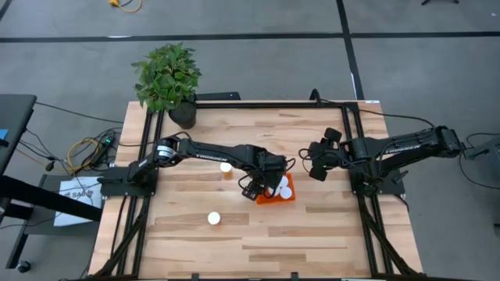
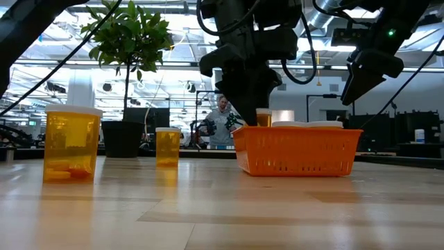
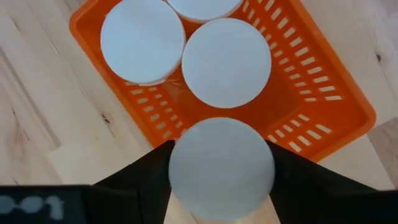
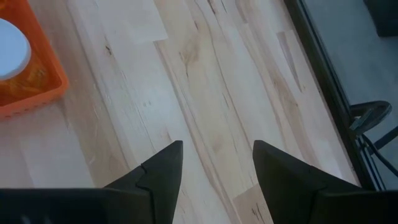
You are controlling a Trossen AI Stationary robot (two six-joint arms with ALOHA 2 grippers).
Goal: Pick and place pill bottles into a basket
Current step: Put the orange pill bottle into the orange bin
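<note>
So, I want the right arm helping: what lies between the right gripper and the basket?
Only bare wooden table. The high view shows the right gripper apart from the basket, and the right wrist view shows plain planks up to the basket's wall.

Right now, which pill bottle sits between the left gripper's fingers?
The white-capped bottle at the basket's corner, flanked by the left gripper's fingers; other capped bottles stand inside, untouched, and two remain on the table.

Floor point(image 1: 406, 86): grey, dark seams
Table point(image 1: 312, 234): light wood planks
Plant point(image 1: 166, 74): 11 o'clock table corner
Person point(image 2: 222, 121): far background
Cables point(image 1: 82, 152): 9 o'clock floor
</note>
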